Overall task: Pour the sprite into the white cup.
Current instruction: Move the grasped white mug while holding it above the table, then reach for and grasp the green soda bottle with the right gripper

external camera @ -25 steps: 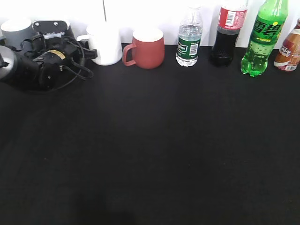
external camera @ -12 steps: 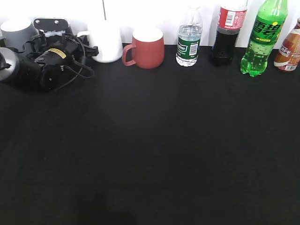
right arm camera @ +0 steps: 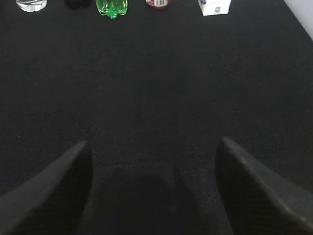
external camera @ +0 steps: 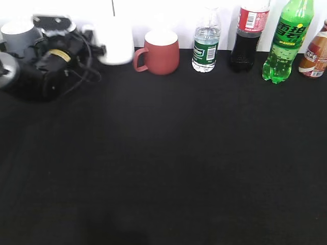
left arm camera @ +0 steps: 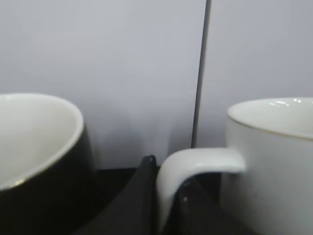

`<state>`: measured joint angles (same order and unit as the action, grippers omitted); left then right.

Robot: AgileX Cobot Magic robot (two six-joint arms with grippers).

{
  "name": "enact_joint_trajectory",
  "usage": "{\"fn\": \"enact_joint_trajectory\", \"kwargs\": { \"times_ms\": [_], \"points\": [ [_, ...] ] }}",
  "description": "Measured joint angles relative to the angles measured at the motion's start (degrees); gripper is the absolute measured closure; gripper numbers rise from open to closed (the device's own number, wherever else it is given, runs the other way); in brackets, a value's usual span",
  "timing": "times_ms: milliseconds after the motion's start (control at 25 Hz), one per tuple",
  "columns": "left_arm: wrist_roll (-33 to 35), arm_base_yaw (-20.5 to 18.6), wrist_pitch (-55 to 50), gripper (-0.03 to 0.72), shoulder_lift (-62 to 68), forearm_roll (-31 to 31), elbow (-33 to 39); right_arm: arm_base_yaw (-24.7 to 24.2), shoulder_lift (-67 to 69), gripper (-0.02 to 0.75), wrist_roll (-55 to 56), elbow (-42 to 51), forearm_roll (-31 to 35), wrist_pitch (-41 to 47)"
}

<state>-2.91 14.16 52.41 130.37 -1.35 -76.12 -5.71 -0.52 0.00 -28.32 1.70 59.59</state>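
Note:
The white cup [external camera: 116, 43] is at the back left, held a little above the black table. My left gripper [external camera: 94, 48] is shut on its loop handle; in the left wrist view the handle [left arm camera: 195, 164] sits between the two dark fingers [left arm camera: 139, 196], with the cup body [left arm camera: 274, 161] to the right. The sprite [external camera: 286, 43], a tall green bottle, stands upright at the back right; its base shows in the right wrist view [right arm camera: 111, 7]. My right gripper [right arm camera: 152, 144] is open and empty over the bare black cloth, far from the bottle, and out of the exterior view.
A grey mug [external camera: 19, 33] stands just left of the left gripper. A red-brown mug [external camera: 161, 51], a water bottle [external camera: 206, 43], a cola bottle [external camera: 248, 35] and a brown bottle [external camera: 314, 56] line the back wall. A white box [right arm camera: 215, 6] stands further right.
My left gripper has risen and drawn back slightly, lifting the white cup by its handle off the table. Everything else is as before.

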Motion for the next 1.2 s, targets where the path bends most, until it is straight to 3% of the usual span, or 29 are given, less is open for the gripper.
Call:
{"fn": "enact_joint_trajectory", "kwargs": {
  "times_ms": [120,280,400,480,600,800,960,1040,1120,1200],
  "points": [
    [0.0,0.0,4.86,0.648,-6.72,0.75,6.86,0.0,0.0,0.152,0.0,0.0,0.0,0.0],
    [0.0,1.79,9.39,0.649,-20.44,5.47,25.86,0.0,0.0,0.152,0.0,-0.65,0.0,-1.2],
    [0.0,5.01,10.85,0.649,-29.71,6.44,38.97,0.0,2.09,0.15,0.0,-0.92,-0.13,-17.85],
    [0.0,7.74,12.01,0.649,-31.38,6.65,43.46,0.0,7.35,0.15,0.0,1.74,-0.39,-29.58],
    [0.0,11.45,13.27,0.649,-31.38,8.35,45.39,0.0,17.34,0.151,0.0,4.73,-0.14,-48.41],
    [-1.61,12.08,13.78,0.649,-31.38,9.04,45.39,0.0,42.84,0.151,0.0,5.08,0.27,-70.1],
    [-1.67,12.08,13.78,0.65,-31.38,9.04,45.39,0.0,68.04,0.15,1.39,5.16,0.09,-99.39],
    [-1.67,12.08,13.78,0.65,-31.38,9.04,45.39,0.0,79.85,0.15,3.53,5.16,-3.83,-114.45],
    [-1.67,12.08,13.78,0.65,-31.38,9.04,45.39,0.0,89.34,0.151,3.79,3.79,-9.9,-119.11],
    [-1.67,12.08,13.78,0.65,-31.38,9.04,45.39,0.0,96.12,0.151,3.83,1.33,-11.8,-120.58]
  ]
}}
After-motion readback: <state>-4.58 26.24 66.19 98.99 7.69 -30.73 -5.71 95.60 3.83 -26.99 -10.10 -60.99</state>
